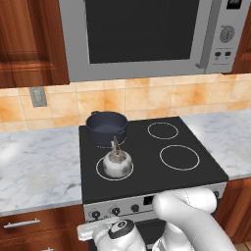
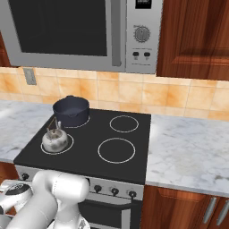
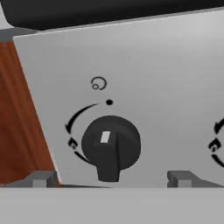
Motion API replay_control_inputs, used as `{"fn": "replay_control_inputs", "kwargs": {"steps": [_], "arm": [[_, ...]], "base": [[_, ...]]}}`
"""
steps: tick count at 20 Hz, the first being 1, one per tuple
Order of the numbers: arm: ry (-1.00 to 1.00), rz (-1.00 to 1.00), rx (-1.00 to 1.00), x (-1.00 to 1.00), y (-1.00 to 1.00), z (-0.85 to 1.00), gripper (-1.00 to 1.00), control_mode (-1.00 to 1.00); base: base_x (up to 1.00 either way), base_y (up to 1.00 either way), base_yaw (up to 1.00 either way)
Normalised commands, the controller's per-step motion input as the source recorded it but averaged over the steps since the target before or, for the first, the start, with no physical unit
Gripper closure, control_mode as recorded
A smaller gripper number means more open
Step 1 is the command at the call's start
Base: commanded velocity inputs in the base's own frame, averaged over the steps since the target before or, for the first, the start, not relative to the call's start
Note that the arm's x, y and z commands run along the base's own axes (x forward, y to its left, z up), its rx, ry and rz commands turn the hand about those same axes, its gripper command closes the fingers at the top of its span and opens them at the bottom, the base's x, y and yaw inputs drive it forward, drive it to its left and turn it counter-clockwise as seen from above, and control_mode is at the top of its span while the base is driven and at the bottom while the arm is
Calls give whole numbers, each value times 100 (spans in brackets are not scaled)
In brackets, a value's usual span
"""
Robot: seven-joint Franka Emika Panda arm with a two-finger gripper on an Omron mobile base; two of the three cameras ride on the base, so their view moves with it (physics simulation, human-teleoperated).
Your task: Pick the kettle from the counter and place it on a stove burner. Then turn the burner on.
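Under the microwave (image 1: 142, 37), we see the kettle (image 1: 117, 163) sitting on the front-left stove burner (image 1: 101, 172) before a dark pot (image 1: 107, 127), while our gripper (image 3: 111, 178), fingers spread wide, faces a black knob (image 3: 111, 146) on the stove's front panel (image 3: 166, 87).

Even bright light, soft-edged rendering

The arm (image 1: 196, 215) is glossy white with thick rounded links, and a dark round cap with a silver centre marks one joint.
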Motion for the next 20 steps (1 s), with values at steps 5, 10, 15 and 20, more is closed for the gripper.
{"fn": "replay_control_inputs", "kwargs": {"steps": [5,10,15,20], "arm": [[-7,-1,0,-22,10,0,-100,-100],[-1,0,0,-3,0,0,-100,-100],[-16,0,0,-28,-2,9,-100,-100],[-1,0,0,0,0,3,-100,-100]], "base": [[0,0,0],[0,0,0],[0,0,0],[0,0,0]]}}
